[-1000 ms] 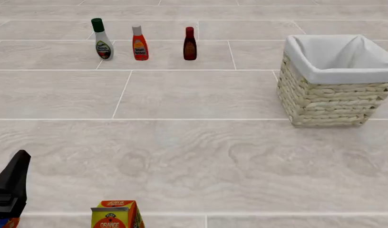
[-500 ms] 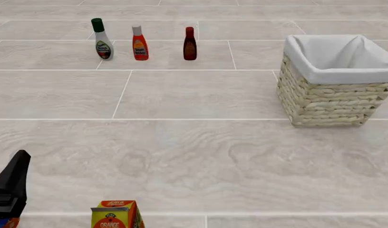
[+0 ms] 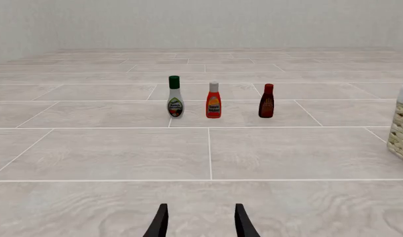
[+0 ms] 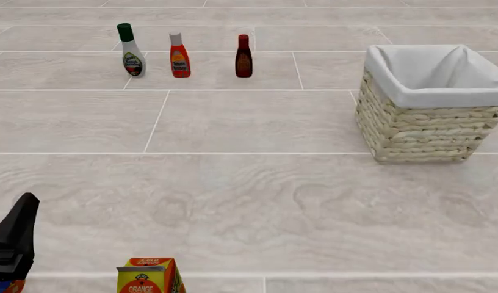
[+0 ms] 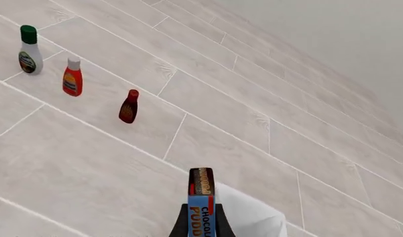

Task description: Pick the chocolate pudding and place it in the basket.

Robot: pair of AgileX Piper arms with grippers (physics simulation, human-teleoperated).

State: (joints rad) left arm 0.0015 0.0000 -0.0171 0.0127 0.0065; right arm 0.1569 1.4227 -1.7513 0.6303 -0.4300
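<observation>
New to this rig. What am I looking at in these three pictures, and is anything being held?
These are simulator renders of two robot arms over a tiled floor. The front view looks forward from above: three bottles far away, the basket at right, an orange juice carton near the bottom edge, the left arm at lower left. The left wrist view shows the left gripper open and empty. The right wrist view shows the right gripper holding the chocolate pudding, with the basket's white liner below.

Bright, even, diffuse render light; only faint soft shadows, no glare, sharp edge to edge.
</observation>
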